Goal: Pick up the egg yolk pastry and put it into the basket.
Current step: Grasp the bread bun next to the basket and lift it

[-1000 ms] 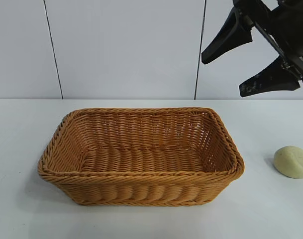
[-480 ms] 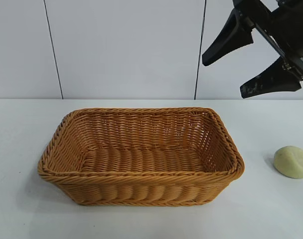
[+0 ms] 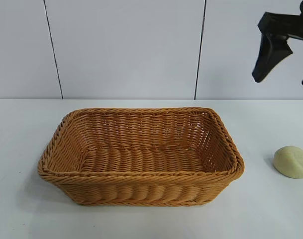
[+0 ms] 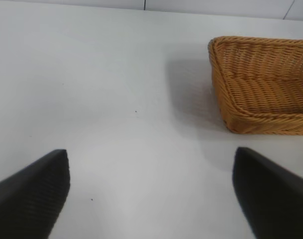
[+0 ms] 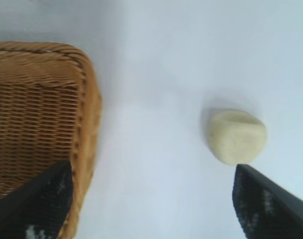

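Pastry, a small pale yellow-green dome, lies on white bench right of golden wicker basket, beneath wide-open right tool; left tool wide too.

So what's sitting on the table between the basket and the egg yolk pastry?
Nothing: between basket and egg yolk pastry the table is bare, as the exterior and right wrist views show.

The light is bright and even on the white table. The basket has a soft grey shadow on the side away from the right gripper, and the egg yolk pastry has a faint one too. The right wrist view is soft and blurry — the dark fingers look fuzzy. The left wrist view is clearer — its near fingertips are a bit out of focus.
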`<state>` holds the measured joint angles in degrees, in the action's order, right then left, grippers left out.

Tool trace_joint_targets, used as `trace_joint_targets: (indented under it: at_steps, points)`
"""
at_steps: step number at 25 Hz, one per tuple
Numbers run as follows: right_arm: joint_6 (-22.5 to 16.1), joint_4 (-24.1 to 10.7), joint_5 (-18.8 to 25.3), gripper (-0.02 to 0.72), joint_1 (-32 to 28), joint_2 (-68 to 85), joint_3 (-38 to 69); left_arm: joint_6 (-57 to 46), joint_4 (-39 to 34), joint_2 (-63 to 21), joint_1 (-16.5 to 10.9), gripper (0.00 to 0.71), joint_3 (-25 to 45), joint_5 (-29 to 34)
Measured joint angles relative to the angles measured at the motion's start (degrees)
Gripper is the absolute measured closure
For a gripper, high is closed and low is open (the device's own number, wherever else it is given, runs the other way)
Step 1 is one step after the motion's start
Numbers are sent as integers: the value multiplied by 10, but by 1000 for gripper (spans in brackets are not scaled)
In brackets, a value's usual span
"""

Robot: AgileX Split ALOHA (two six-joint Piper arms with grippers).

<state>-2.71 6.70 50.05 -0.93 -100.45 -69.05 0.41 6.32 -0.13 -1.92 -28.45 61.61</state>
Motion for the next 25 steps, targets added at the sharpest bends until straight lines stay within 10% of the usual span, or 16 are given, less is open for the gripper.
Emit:
trace_joint_targets:
  at_steps: [18, 25]
  points:
    - [-1, -2, -71, 98, -21, -171, 0, 0, 0, 0, 0, 67, 0, 2]
    - [0, -2, -64, 533, -21, -170, -1, 0, 0, 0, 0, 67, 0, 2]
